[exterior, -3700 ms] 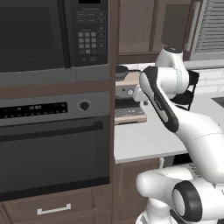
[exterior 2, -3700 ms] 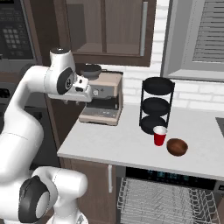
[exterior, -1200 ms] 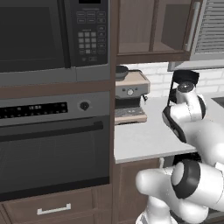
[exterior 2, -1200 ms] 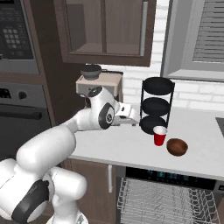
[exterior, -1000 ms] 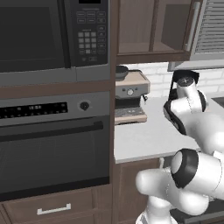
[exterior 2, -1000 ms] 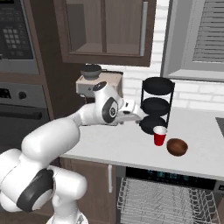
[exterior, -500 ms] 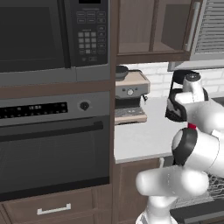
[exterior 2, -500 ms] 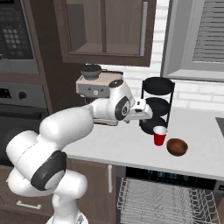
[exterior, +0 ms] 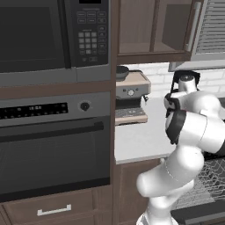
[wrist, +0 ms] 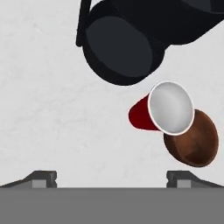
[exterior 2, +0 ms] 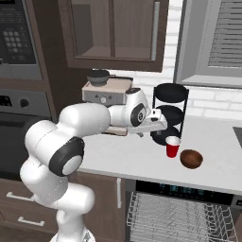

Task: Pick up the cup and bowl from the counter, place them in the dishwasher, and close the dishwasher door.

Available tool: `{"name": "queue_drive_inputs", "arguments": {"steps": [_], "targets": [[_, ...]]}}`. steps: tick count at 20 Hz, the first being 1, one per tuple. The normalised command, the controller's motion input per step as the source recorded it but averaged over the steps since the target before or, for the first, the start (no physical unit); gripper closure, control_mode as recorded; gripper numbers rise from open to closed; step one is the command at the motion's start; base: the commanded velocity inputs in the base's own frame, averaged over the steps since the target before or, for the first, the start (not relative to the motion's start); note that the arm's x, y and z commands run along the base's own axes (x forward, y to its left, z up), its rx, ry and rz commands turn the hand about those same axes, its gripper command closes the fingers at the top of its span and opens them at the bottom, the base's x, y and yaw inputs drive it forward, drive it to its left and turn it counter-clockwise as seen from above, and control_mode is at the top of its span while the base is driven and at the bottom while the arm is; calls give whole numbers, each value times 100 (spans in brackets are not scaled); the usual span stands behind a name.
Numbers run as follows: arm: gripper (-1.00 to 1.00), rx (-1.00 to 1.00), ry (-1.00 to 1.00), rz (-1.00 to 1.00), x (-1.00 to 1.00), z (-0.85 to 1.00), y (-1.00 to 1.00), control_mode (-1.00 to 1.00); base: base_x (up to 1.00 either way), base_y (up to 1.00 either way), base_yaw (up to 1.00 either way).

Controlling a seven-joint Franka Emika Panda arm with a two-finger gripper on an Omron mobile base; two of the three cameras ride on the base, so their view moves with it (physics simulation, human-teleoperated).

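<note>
The red cup [exterior 2: 173,146] stands upright on the light counter [exterior 2: 113,153] in front of the black rack; from above its white inside [wrist: 171,107] shows. The glossy brown bowl [exterior 2: 191,159] sits just to its right, and in the hand view the bowl [wrist: 194,141] lies partly behind the cup. My gripper [exterior 2: 162,126] hovers above the counter just left of the cup, and its fingertips [wrist: 43,177] are spread wide apart with nothing between them. Below the counter edge the dishwasher's wire rack [exterior 2: 179,218] is pulled out under its dark top strip [exterior 2: 189,188]. The dishwasher door is lowered open.
A black three-tier round rack [exterior 2: 170,112] stands right behind the cup, and its lowest dish [wrist: 119,48] shows in the hand view. A coffee machine [exterior 2: 105,93] sits at the counter's left end. The black oven [exterior: 52,151] and the microwave [exterior: 44,35] fill the wall to the left.
The arm has swung right, from in front of the coffee machine to beside the rack and cup. Cup and bowl have stayed put.
</note>
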Motion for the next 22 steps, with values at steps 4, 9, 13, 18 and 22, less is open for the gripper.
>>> {"name": "queue_drive_inputs", "arguments": {"steps": [4, 9, 13, 18, 22], "targets": [[-100, 4, 4, 0, 9, -29, -46, -100, 0, 0, 0], [-100, 7, 0, 0, 14, -1, -38, -100, 0, 0, 0], [-100, 5, 0, 0, 24, -8, -24, -100, 0, 0, 0], [-100, 0, 0, 0, 13, -20, -3, -100, 0, 0, 0], [-100, 0, 0, 0, 19, -31, -4, -100, 0, 0, 0]]}}
